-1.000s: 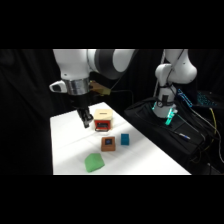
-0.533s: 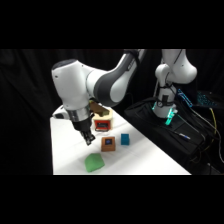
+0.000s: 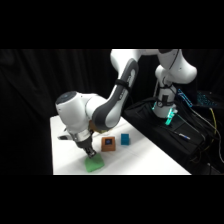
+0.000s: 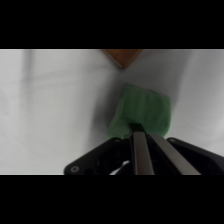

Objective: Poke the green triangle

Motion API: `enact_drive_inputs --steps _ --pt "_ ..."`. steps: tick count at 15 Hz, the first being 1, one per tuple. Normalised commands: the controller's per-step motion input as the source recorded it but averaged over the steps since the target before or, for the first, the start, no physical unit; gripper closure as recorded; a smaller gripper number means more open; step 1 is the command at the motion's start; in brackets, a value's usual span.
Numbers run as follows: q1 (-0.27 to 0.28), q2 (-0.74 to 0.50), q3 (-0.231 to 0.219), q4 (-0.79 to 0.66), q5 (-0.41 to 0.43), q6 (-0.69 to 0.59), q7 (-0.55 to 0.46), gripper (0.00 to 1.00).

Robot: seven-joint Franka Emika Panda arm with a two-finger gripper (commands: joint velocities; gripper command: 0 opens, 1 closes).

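So my pincer (image 4: 141, 131) is right down on the green triangle (image 4: 142, 109) here. In the wrist view my two fingers (image 4: 138, 152) run up side by side, pressed together with no gap I can see and nothing held between them, and their tips land on the block's near edge. The green triangle lies flat on the white table (image 4: 50, 110), and just past it a brown corner of the brown square block (image 4: 121, 56) pokes in at the top edge.

From the side view, my pincer (image 3: 90, 153) comes down onto the green triangle (image 3: 93, 163), which sits near the table's (image 3: 140, 162) front edge. A bit further back are the brown square block (image 3: 108, 144) with its dark centre and, just beside it, the small blue-teal block (image 3: 125, 139). Both sit apart from the green one.
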Motion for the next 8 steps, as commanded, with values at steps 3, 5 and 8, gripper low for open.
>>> enact_drive_inputs --steps 3,5,8 --pt "-0.099 0.33 0.063 0.32 0.136 -0.05 -0.20 0.97" --pt "-0.036 0.19 0.024 0.21 0.077 -0.07 -0.10 0.97" --pt "0.031 -0.09 -0.002 -0.03 0.030 -0.06 -0.02 0.97"
